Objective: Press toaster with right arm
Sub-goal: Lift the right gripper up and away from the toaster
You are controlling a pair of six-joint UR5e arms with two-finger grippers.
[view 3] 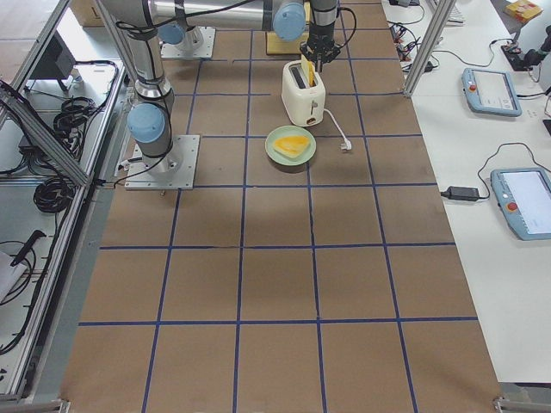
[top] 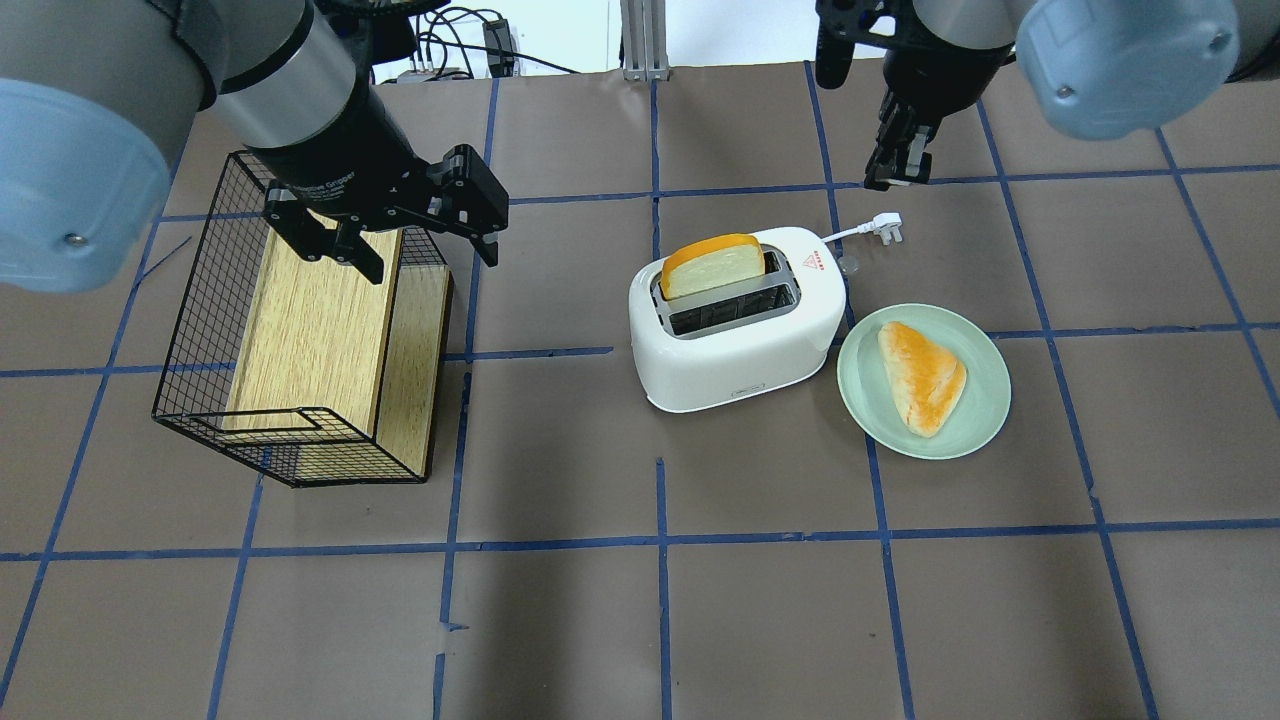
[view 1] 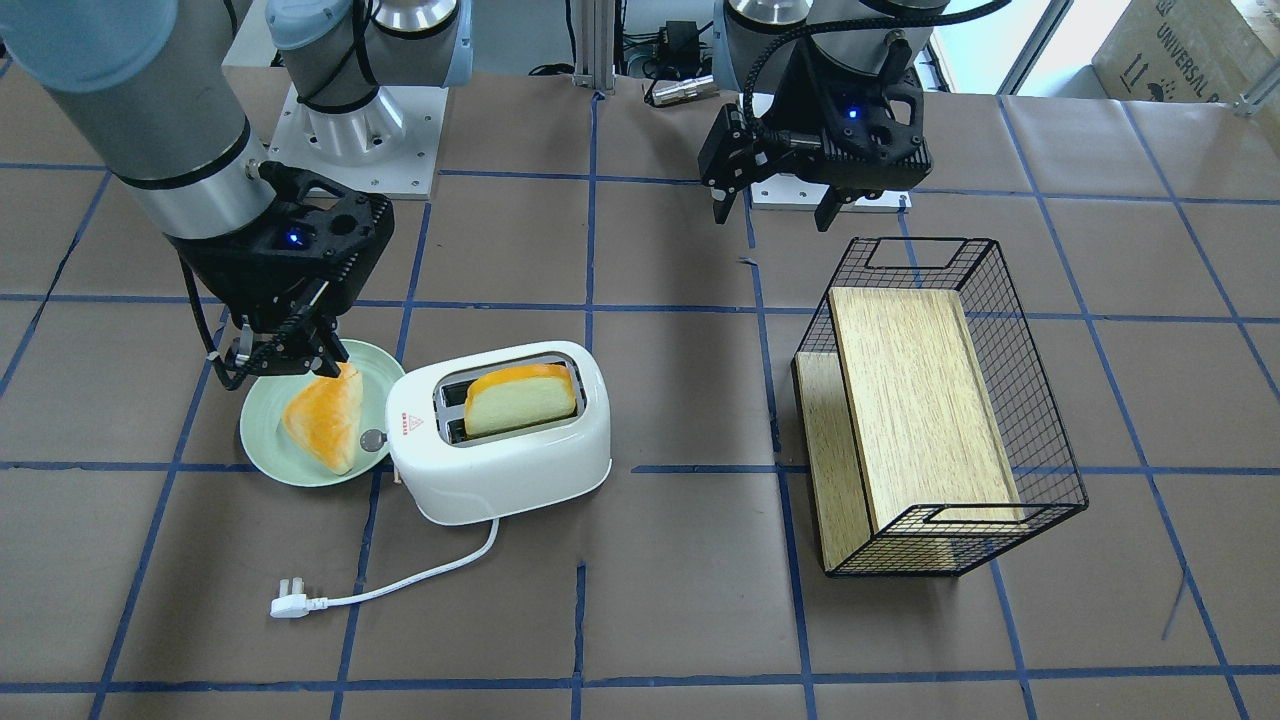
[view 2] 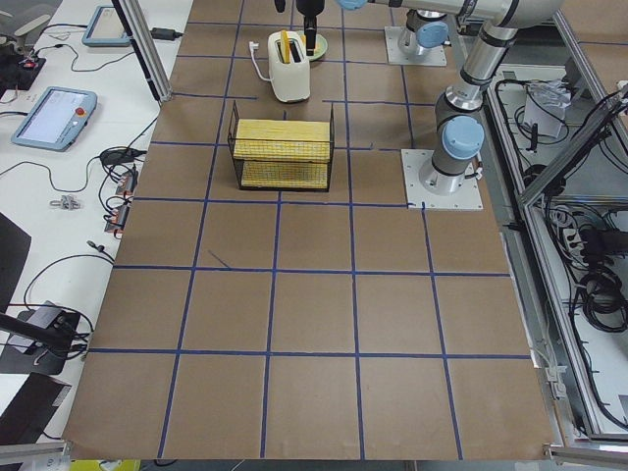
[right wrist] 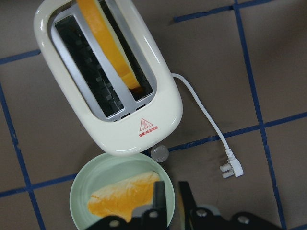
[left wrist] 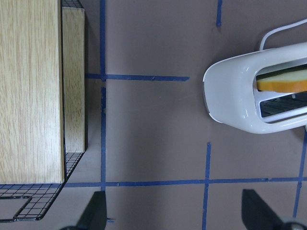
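The white two-slot toaster stands mid-table with a slice of bread upright in one slot. It also shows in the overhead view and the right wrist view. Its grey knob faces the green plate. My right gripper hangs shut and empty above the plate's edge, beside the toaster's knob end and apart from it; it also shows in the overhead view and the right wrist view. My left gripper is open and empty above bare table between the wire basket and the toaster.
A bread wedge lies on the plate. The toaster's white cord ends in a loose plug on the table. A black wire basket holding a wooden board stands on the robot's left side.
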